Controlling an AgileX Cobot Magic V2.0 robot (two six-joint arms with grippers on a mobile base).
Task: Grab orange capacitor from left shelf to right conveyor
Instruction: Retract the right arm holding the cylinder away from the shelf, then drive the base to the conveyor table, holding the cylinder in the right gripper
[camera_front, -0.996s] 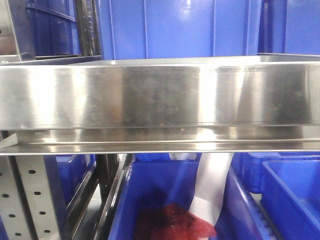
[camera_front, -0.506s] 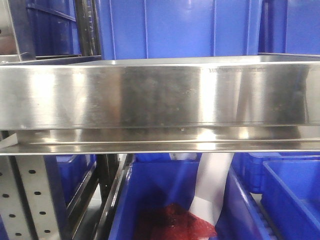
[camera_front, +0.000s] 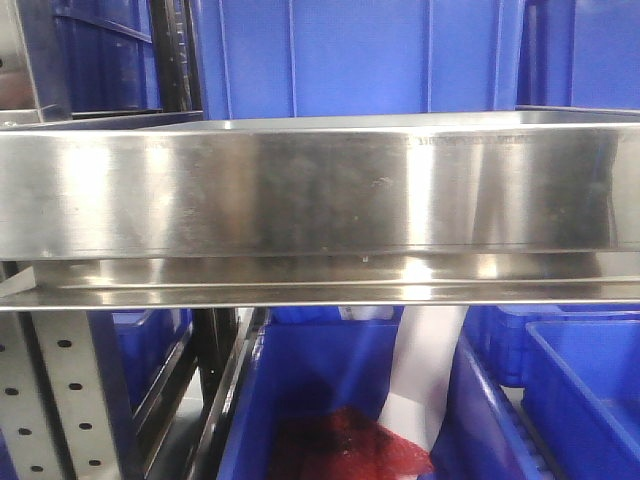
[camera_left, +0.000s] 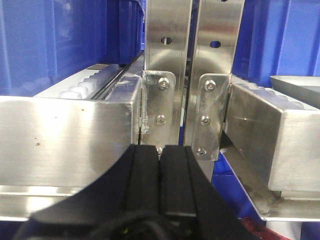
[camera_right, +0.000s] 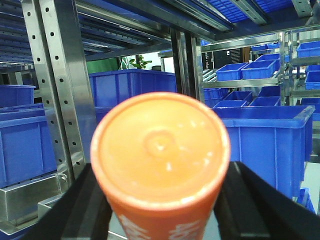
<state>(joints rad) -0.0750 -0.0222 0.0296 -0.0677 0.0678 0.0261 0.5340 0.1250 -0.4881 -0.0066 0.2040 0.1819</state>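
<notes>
From the front, the broad steel lip of the left shelf fills the middle of the view. Blue bins stand above and below it, and a perforated upright sits at the lower left. We see no arm, no orange capacitor and no right conveyor here. This camera could not warn us of a bump or a drop, so that is our first worry.

In the left wrist view, the left jaws are closed with nothing between them, their black pads pressed flat together. They sit close to the bolted brackets where two shelf sections meet. Any forward drift of this arm would probably knock the metal.

In the right wrist view, the orange capacitor is clamped between the right jaws. Its flat top faces the lens and stands proud of the black fingers on either side. We judge that the hold is low on a smooth round body, so a quick swing could tilt it or let it slide out. A steel upright stands near on the left, and a careless turn could clip it. The conveyor is out of view, so a release aimed without sight of it risks missing the belt.
</notes>
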